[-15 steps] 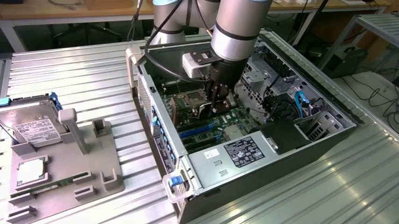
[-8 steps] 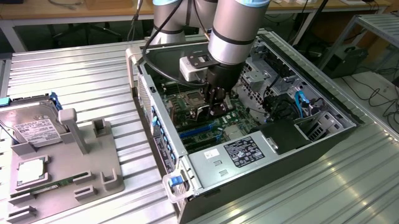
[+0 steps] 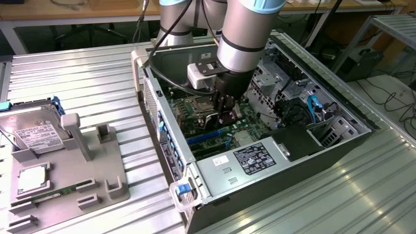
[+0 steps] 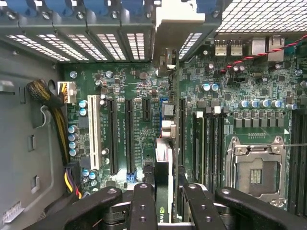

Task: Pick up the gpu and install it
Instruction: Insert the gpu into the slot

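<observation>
- hand (image 4: 163, 203) clamped on gpu (image 4: 163, 177), card held on edge between the fingers, inside the case (image 3: 195, 168)
- long axis running along the slots (image 4: 129, 136), bracket end toward the rear vents
- hanging right over the board (image 4: 225, 91), not seated yet

A ribbed silver metal table (image 3: 78, 83) carries the open black computer case (image 3: 325, 161) beneath the fingers and, well apart from them, a grey plastic parts holder (image 3: 71, 180).

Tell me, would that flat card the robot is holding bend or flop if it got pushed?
Probably not. The gpu looks like a thin, rigid board standing on edge between the gripper fingers, so it likely stays stiff. It seems light for its size. Its thin edge over the motherboard suggests it could be fragile if forced.
</observation>
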{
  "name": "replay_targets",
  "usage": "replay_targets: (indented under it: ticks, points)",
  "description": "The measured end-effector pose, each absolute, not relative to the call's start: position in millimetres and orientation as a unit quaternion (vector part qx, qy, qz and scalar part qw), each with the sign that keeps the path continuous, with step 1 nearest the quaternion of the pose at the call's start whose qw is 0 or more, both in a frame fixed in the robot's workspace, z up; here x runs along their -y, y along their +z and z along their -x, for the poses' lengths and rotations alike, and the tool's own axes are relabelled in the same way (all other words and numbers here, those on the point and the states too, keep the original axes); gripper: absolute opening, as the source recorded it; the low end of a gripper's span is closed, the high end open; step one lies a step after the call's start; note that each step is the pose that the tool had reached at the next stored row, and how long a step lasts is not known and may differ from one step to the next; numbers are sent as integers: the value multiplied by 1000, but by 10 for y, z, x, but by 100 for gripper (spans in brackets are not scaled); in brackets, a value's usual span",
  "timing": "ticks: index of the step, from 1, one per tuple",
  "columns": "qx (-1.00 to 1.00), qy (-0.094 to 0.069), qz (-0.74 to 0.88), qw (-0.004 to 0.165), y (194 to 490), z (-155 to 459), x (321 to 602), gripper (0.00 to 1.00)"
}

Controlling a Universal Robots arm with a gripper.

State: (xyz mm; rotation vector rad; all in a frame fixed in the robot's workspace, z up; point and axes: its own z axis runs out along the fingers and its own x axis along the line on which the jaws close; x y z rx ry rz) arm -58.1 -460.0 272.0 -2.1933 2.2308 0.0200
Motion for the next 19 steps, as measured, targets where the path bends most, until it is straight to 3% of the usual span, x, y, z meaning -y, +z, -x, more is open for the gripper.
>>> replay_targets:
  ticks: [19]
  points:
    - [-713,10,701,3,2563,702,4608,27]
